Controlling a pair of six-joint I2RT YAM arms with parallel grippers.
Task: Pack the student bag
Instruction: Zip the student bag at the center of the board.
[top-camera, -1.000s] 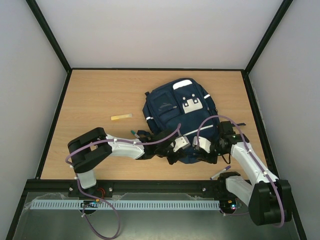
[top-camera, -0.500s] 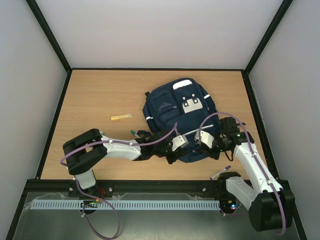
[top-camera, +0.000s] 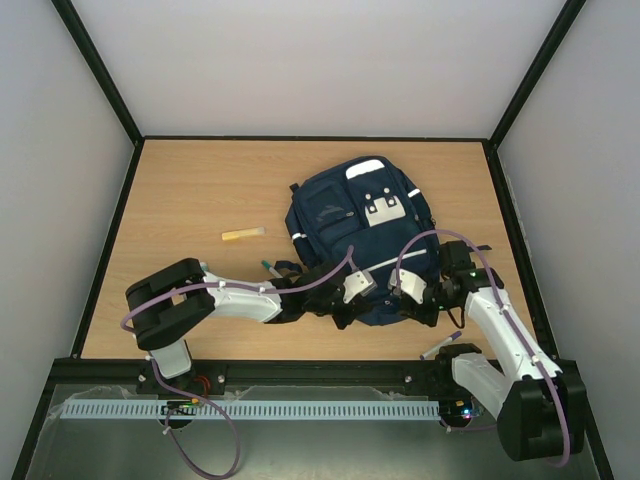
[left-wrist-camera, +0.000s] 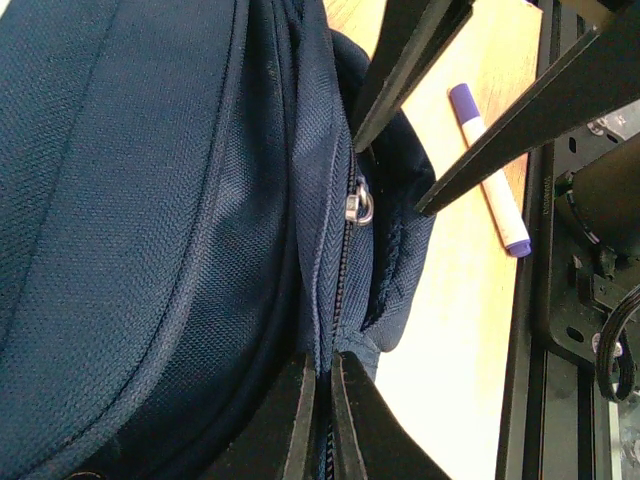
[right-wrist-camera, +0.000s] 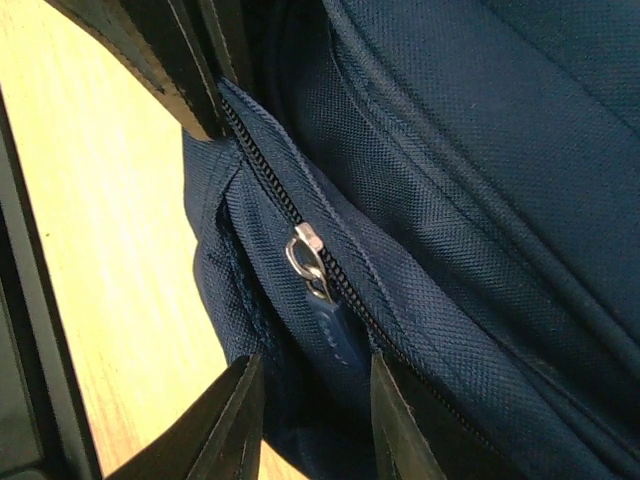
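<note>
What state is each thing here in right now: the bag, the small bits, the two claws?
Navy-blue fabric backpack: lying front-up, zip shut where visible.
Silver zip slider: between the right jaws, ungripped.
White marker with purple ends: lying loose beside the backpack.
Small yellow stick: lying loose, apart from the backpack.
Left gripper: jaws shut on the backpack's zip seam.
Right gripper: jaws open.

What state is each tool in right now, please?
Left tool: closed on the large navy-blue fabric backpack.
Right tool: open, astride the metal zip pull.
</note>
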